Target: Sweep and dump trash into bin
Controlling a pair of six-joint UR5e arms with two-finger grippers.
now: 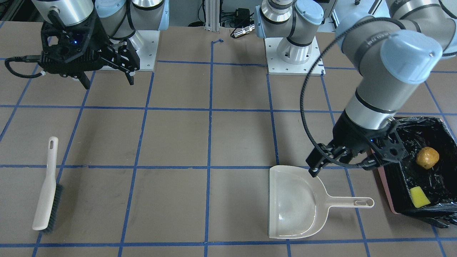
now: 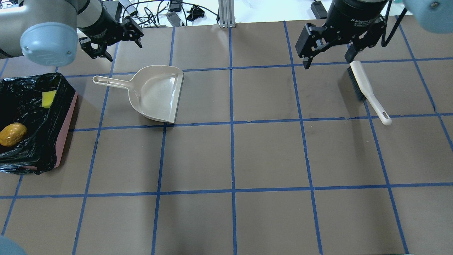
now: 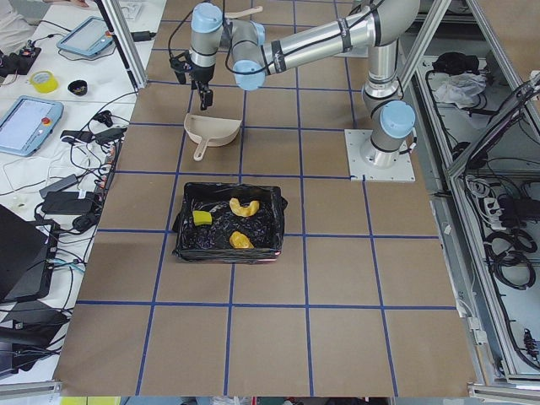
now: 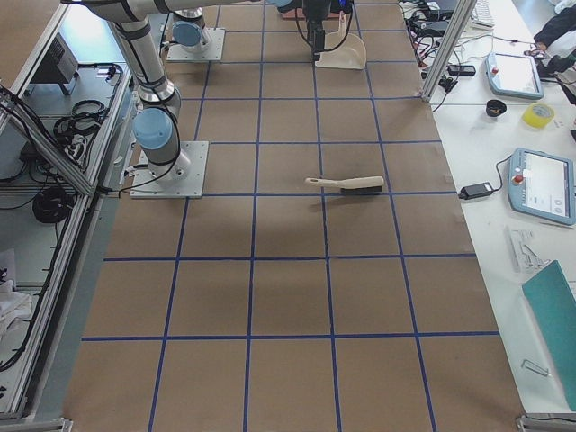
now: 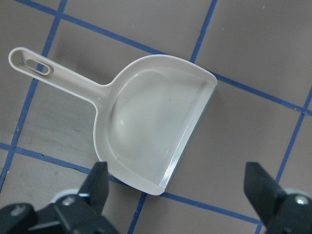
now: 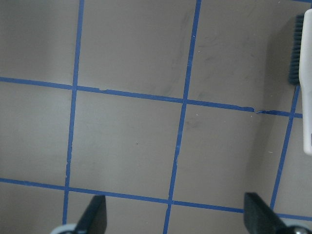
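Observation:
The bin (image 2: 66, 124), pink-sided with a black bag, stands on the table on my left. In it lie the golden-brown lump (image 2: 12, 134) and the yellow wedge (image 2: 49, 98). They also show in the front view, the lump (image 1: 427, 158) and the wedge (image 1: 419, 197). The exterior left view shows a third yellowish bit (image 3: 240, 241) in the bin; I cannot tell if it is the cream slice. My left gripper (image 2: 116, 47) is open and empty above the empty beige dustpan (image 5: 146, 126). My right gripper (image 2: 327, 60) is open and empty beside the brush (image 2: 368, 90).
The dustpan (image 2: 155, 94) lies flat, its handle pointing toward the bin. The brush (image 1: 46, 185) lies flat on the table's other half. The brown table surface carries a blue tape grid. Both arm bases stand at the table's back edge.

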